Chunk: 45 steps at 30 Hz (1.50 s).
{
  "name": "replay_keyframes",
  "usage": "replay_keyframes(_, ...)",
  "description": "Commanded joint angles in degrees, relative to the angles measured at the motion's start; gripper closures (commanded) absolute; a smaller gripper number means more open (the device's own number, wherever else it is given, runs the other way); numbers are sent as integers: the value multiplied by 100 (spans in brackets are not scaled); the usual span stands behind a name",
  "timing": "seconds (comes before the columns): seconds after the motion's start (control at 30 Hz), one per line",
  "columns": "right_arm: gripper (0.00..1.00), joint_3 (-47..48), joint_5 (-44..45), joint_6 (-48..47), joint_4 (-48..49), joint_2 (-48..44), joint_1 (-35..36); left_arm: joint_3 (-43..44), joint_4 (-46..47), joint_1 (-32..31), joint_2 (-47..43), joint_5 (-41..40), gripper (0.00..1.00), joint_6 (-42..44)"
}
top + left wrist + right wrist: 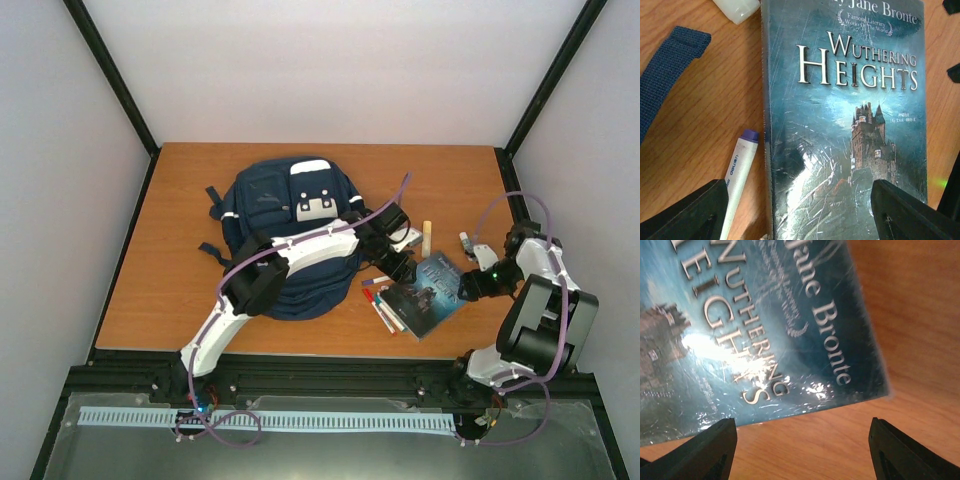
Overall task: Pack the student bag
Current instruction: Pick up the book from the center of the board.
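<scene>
Hovering over the Wuthering Heights book point(845, 125), the left end effector point(800, 215) has its fingers spread apart and grips nothing, with a white pen point(740, 170) just beside the book's edge. The right end effector point(800, 450) hangs at the book's right corner, fingers apart too. The student bag point(265, 200) lies flat on the counter point(180, 290), left of the book.

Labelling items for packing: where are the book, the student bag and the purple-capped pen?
book point(845, 125), left wrist view, middle of front cover.
student bag point(265, 200), top external view, upper fabric panel.
purple-capped pen point(740, 165), left wrist view, white barrel.
</scene>
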Motion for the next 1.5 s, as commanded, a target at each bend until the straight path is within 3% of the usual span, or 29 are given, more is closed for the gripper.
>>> replay_keyframes(0.0,26,-222,-127,-255,-326,194,-117,2,-109,-18,-39,115,20,-89)
replay_keyframes(0.17,29,-345,-318,-273,-201,472,-117,-487,178,-43,-210,258,21,-136)
replay_keyframes(0.5,38,-162,-538,-158,287,1138,-117,-557,262,-194,-140,452,23,-153)
replay_keyframes(1.13,43,587,-1132,298,621,1838,-7,634,-7,-210,439,384,23,-170)
replay_keyframes(1.47,44,1041,-1429,700,813,2136,517,28,76,-210,-111,135,21,-565)
